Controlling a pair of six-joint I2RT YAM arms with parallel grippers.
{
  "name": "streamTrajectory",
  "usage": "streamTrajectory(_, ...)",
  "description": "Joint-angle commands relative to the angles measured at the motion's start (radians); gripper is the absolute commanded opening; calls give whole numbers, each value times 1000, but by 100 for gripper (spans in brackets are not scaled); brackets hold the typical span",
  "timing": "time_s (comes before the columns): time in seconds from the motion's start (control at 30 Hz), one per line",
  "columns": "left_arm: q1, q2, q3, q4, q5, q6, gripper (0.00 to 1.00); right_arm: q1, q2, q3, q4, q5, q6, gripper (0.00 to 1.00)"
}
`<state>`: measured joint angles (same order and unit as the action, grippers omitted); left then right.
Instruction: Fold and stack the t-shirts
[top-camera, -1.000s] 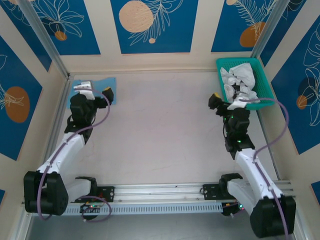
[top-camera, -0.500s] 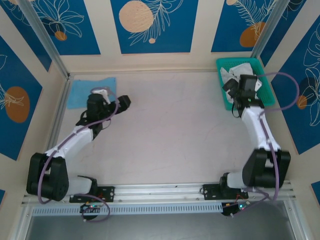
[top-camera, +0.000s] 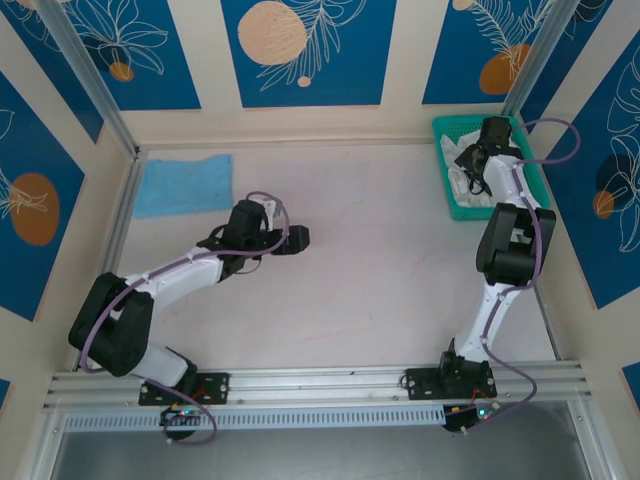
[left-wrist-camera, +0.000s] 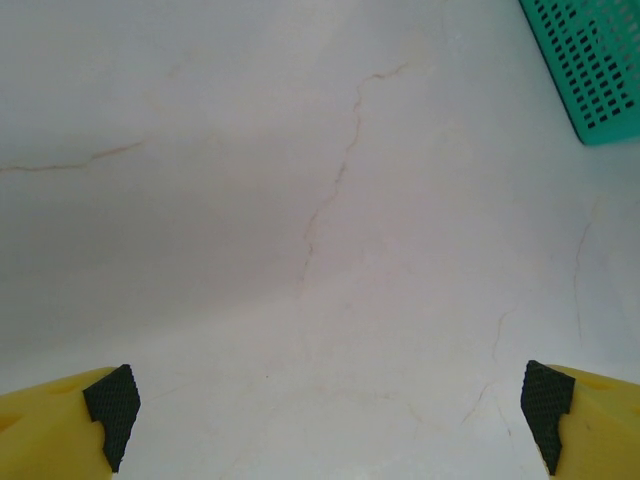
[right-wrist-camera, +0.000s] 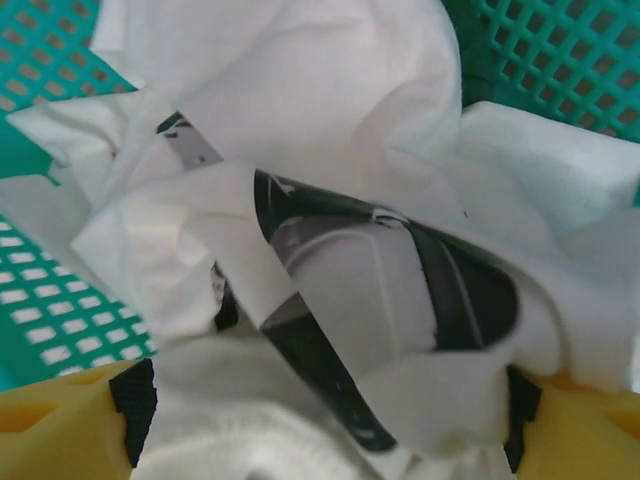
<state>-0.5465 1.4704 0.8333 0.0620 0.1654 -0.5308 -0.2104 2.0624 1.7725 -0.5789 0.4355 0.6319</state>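
While left gripper (left-wrist-camera: 325, 405) hovers above table (left-wrist-camera: 300, 150), right gripper (right-wrist-camera: 322, 405) straddles white t-shirt (right-wrist-camera: 300, 90).

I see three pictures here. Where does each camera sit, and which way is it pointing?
Top external: fixed above and behind the left arm and right arm, both in view, looking down on the table, light-blue t-shirt and green basket.
Left wrist: on the left arm, facing across bare table toward the basket's corner; the open left tool shows at the bottom.
Right wrist: on the right arm, close over the white t-shirt in the basket; the open right tool flanks the cloth.
Shared: all three see the basket.
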Motion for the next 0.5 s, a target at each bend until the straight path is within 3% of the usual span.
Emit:
streamTrajectory(0.0,-11,14,39,-7,18,39,100,0,85,118,-99,-75,-18,88)
streamTrajectory(0.17,-10,16,40,-10,17,49,100,6,140,186,-110,-158,-28,74)
streamTrajectory(0.27,-11,14,37,-11,14,53,100,6,144,174,-100,-188,-19,56)
streamTrajectory(0.37,-11,13,36,-11,10,52,100,4,133,145,-82,-226,-21,28)
streamTrajectory(0.47,-11,14,36,-11,11,51,100,6,78,64,-15,-236,-12,13)
